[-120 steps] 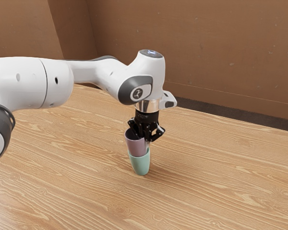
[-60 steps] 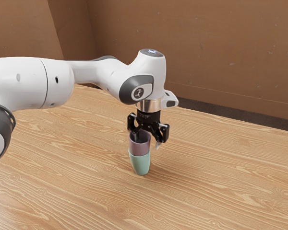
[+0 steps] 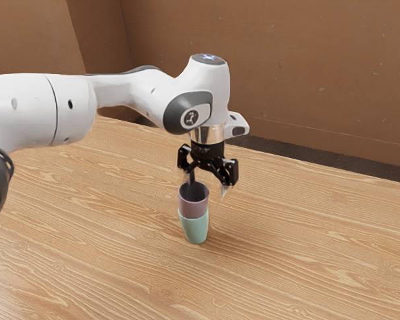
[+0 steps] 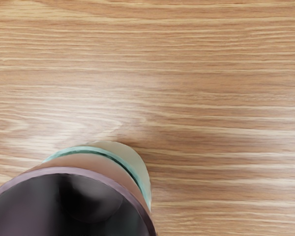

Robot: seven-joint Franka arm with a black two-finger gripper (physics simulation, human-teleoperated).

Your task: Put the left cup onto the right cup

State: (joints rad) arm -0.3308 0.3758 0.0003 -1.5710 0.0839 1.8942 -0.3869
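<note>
Purple sits inside mint green: the purple cup (image 3: 193, 199) is nested upright in the green cup (image 3: 195, 231). Its rim and upper wall stand proud of the green rim. The green cup stands on the wooden counter (image 3: 320, 253), near the middle of the exterior view.

My claw (image 3: 205, 189) hangs directly over the stack, spread wide, with one finger toward either side of the purple rim. As far as I can see, neither finger presses on the cup, so I am holding nothing. In the wrist view the dark mouth of the purple cup (image 4: 64, 206) lies just under my hand. A thin band of the green cup (image 4: 135, 164) shows round its outside, with bare counter (image 4: 187, 73) beyond.

I judge the main work done: one cup rests on the other, which is what the task asks, and the stack looks level rather than tilted. I take the purple one to be the cup that was to be moved, though nothing here proves which side it came from.

What seems left is only to draw my claw up and away. The finger toward the exterior view's left is close to the purple rim, so a straight vertical lift would be safest. A sideways brush could tip the upper cup or drag the pair across the counter.
</note>
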